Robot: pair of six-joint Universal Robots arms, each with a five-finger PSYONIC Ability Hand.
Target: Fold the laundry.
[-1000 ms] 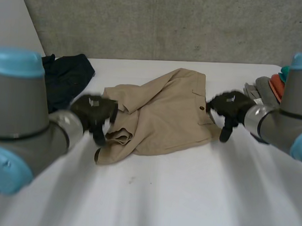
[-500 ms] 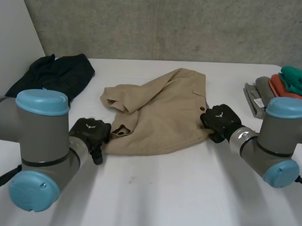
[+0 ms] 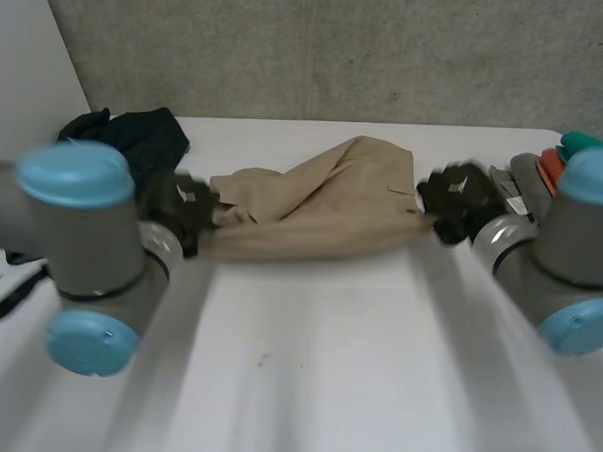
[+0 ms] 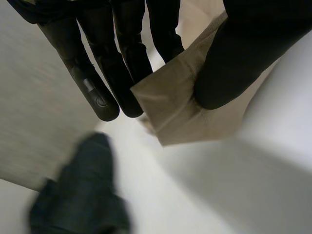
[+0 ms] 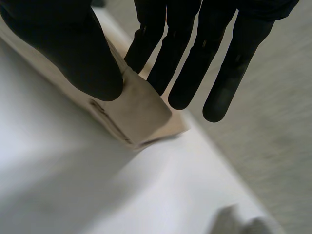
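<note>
Tan trousers hang stretched between my two hands, their near edge lifted off the white table. My left hand holds the cloth's left end; in the left wrist view its thumb pinches a tan corner against its straight fingers. My right hand holds the right end. The right wrist view has its thumb pressing a tan corner against the fingers.
A dark garment lies at the table's back left, seen too beyond my left fingertips. A stack of folded clothes in grey, orange and green sits at the right edge. A concrete wall rises behind the table.
Both hands closed on the trousers' near corners and lifted them up and back. The cloth, flat on the table a second ago, now hangs taut between them.
</note>
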